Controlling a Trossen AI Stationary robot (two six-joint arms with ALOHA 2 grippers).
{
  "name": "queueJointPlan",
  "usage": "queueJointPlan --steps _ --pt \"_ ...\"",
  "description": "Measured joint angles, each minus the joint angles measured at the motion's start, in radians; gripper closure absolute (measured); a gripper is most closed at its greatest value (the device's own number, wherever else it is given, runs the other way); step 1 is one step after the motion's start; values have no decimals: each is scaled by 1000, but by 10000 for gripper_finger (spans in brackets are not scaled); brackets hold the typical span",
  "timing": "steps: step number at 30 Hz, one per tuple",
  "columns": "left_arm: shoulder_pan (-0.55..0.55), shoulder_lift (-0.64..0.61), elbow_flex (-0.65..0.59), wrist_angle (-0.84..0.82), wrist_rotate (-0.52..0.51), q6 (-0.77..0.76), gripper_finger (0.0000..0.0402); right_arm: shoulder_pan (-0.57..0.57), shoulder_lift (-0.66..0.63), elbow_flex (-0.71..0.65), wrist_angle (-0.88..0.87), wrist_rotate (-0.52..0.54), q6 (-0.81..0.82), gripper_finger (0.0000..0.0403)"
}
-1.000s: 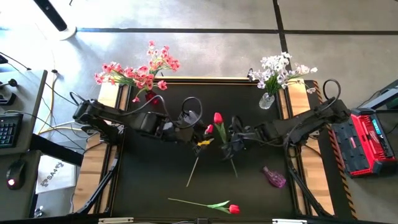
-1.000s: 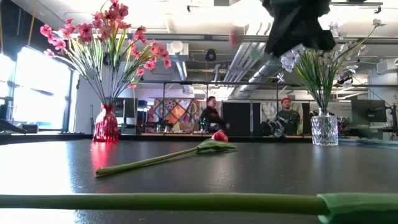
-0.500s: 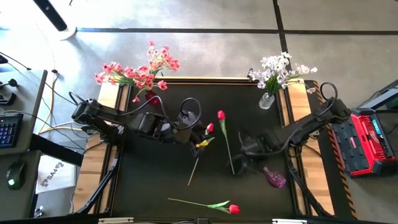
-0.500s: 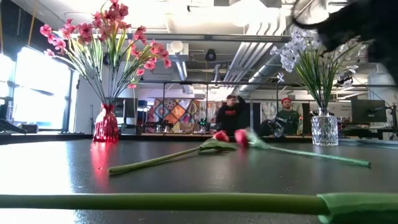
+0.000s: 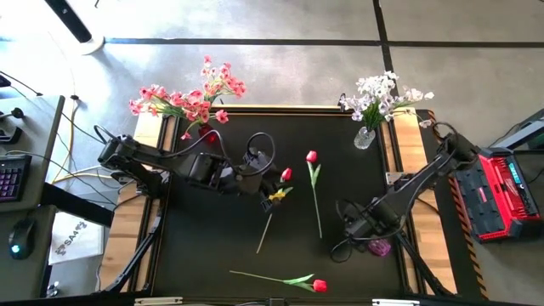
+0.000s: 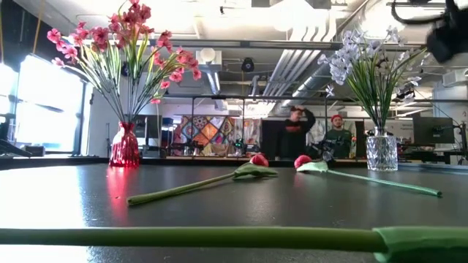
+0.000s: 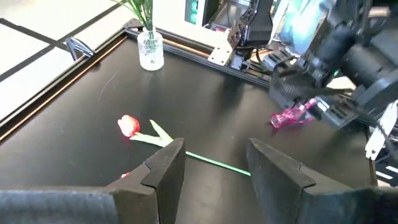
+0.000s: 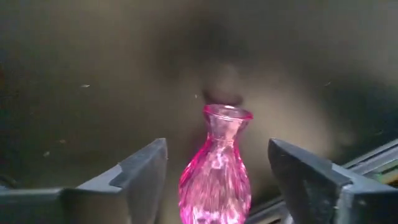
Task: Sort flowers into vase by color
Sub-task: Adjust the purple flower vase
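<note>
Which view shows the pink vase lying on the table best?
The right wrist view: the pink vase fills the space between the open right claw. The left wrist view shows it small; the high view shows it partly under the arm; the low view misses it.

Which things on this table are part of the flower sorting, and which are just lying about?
Part of the job:
red tulips
pink vase lying down
red vase with pink sprays
clear vase with white sprays

Just lying about:
red case
keyboard
mouse
</note>
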Motion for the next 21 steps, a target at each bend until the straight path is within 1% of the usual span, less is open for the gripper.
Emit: queueJointPlan --steps 4,6,9,14,21 --pt "6 0 0 -1 0 0 241 6 1 -87 93 -25 53 103" --pt "6 0 0 -1 0 0 241 9 1 -120 136 -34 62 100" --pt "5 0 0 -1 1 0 241 9 1 -172 196 -53 86 111" --pt "10 0 0 -2 2 9 241 9 1 -239 279 -66 111 154" --pt "12 0 0 -2 2 26 241 9 1 -245 313 -57 136 244"
